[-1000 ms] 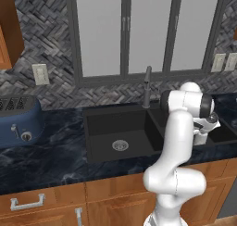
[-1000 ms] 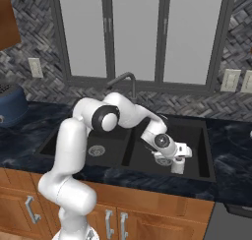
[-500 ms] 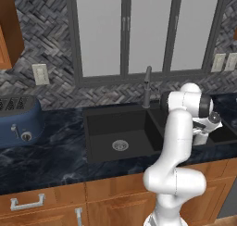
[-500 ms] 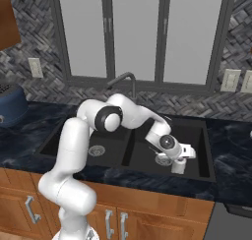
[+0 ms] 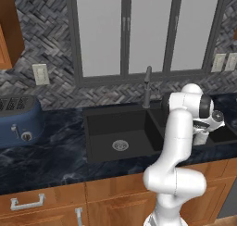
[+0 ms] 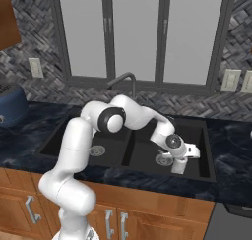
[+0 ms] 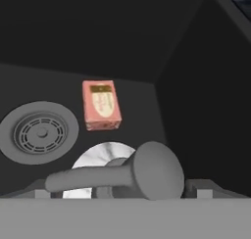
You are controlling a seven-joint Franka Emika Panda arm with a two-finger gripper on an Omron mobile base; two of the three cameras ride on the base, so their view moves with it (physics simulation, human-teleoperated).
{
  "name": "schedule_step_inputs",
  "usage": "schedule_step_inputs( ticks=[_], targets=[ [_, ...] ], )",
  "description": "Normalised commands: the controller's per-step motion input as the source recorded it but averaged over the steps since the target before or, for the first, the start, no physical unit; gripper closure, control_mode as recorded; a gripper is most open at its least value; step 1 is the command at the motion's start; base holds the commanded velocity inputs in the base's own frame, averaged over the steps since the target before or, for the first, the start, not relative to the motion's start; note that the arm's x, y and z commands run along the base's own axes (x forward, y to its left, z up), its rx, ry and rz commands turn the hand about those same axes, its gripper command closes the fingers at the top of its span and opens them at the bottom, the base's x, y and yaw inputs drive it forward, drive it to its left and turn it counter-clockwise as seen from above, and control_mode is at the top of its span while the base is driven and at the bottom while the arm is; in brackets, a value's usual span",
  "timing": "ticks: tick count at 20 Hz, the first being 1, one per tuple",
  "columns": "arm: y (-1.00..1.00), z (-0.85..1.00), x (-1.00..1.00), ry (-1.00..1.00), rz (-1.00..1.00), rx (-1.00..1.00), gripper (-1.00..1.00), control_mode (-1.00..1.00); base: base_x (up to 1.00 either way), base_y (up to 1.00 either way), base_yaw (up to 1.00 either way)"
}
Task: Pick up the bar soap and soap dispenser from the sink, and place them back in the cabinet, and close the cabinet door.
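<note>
Soap is the business of this step: the arm is reaching down into the right basin of the sink (image 6: 206, 150), and the gripper (image 6: 180, 164) is hanging low over the basin floor with its jaws spread wide and the soap dispenser's pump head between them.

Going left to right across the hand view, with the round steel drain (image 7: 39, 132) as the landmark: the drain is sitting flat in the basin floor at the left. Just right of the drain, lying flat and apart from it, is the bar soap (image 7: 101, 105), a small pinkish block with a lighter label on its upper face. Below and right of the drain, nearer the camera, the soap dispenser (image 7: 122, 172) is standing upright under the hand, its grey pump head and spout pointing back towards the drain and a pale round body showing beneath. Right of all this the dark basin wall is rising close by.

To do the step well, I judge the gripper should commit to one item, centre the open fingers over it, line them up across its narrower side, and descend straight until the tips are flanking it before closing. The soap is thin, so the tips need to go nearly to the basin floor; the pump head near the fingers could be nudged on the way.

The left basin, seen in the base views, is holding nothing but its own drain (image 5: 120, 145).
</note>
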Motion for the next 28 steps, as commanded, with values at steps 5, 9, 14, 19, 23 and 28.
schedule_step_inputs(
  ticks=[5, 9, 14, 19, 23, 28],
  targets=[
    [0.0, -0.15, 0.05, 0.0, 0.0, 0.0, 1.0, -1.0, 0.0, 0.0, 0.0],
    [0.0, 0.0, 0.0, 0.0, 0.0, 0.0, 1.0, -1.0, 0.0, 0.0, 0.0],
    [0.0, 0.0, 0.0, 0.0, 0.0, 0.0, 1.0, -1.0, 0.0, 0.0, 0.0],
    [0.0, 0.22, 0.0, -0.01, 0.0, 0.0, 1.0, -1.0, 0.0, 0.0, 0.0],
    [0.13, 0.63, 0.0, -0.04, -0.02, 0.0, 1.0, -1.0, 0.0, 0.0, 0.0],
    [0.3, 0.78, 0.0, -0.05, -0.06, -0.02, 1.0, -1.0, 0.0, 0.0, 0.0]
  ],
)
